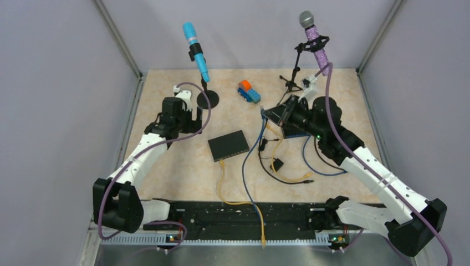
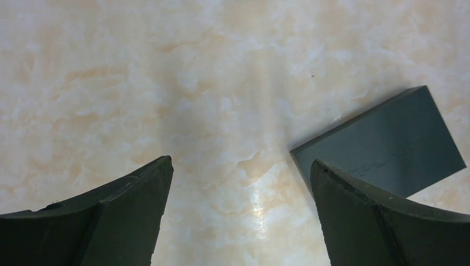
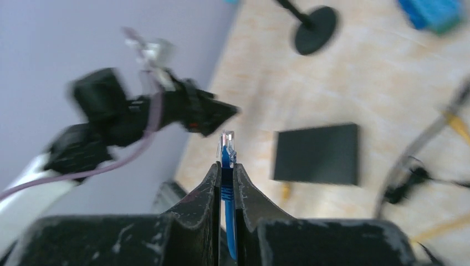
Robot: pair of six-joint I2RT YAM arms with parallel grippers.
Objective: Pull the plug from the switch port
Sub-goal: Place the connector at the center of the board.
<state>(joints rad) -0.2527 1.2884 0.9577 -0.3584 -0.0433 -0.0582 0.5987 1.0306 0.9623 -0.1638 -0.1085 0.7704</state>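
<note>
Two switches (image 1: 229, 145), one plug (image 3: 228, 144) in right gripper (image 3: 226, 166), two microphones (image 1: 195, 50) (image 1: 313, 36)

Marbled beige table (image 1: 354, 94), dark gear.
The switches were slate grey and the plug (image 3: 228, 141) clear, on a blue cable (image 3: 226, 221); a yellow cable (image 1: 220, 183) showed too, with a cyan mic (image 1: 195, 50), a purple mic (image 1: 317, 47) and an orange-and-blue truck (image 1: 249, 91).
</note>
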